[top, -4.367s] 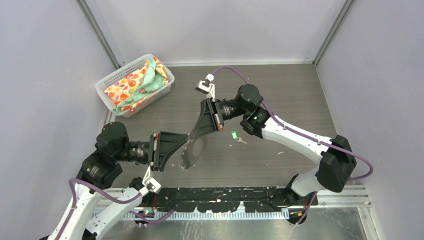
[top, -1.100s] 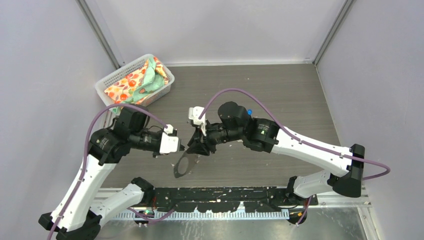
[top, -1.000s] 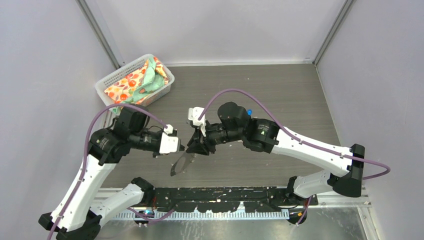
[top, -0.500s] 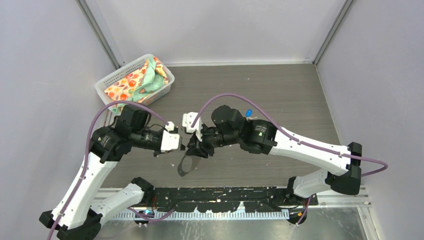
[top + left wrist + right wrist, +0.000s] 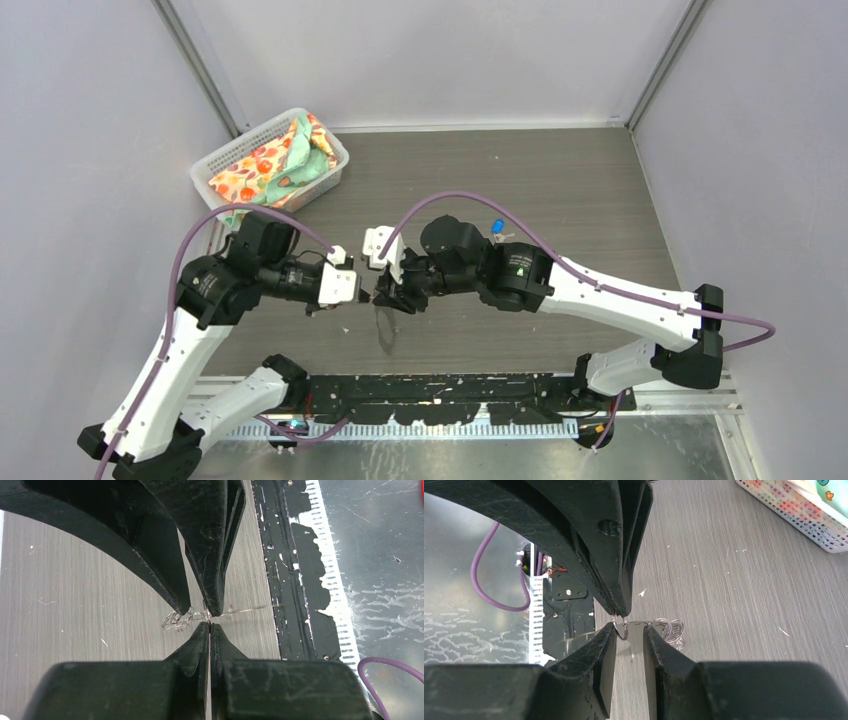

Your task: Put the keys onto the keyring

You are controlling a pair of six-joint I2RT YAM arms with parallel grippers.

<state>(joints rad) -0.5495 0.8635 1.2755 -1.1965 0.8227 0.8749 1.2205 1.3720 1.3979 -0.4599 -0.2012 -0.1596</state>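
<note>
Left gripper (image 5: 208, 625): clamped on one keyring (image 5: 384, 328).
Right gripper (image 5: 630, 630): jaws apart.
Keys: I count one blue key (image 5: 497, 226), 2 o'clock of grippers.

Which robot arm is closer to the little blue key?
Right. The blue key lies just beside the right arm, on its far side. The left arm is much farther away, over on the left.

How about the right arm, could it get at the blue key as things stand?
Probably not directly: the blue key lies beside its forearm, behind the fingers, which point away toward the keyring.
</note>
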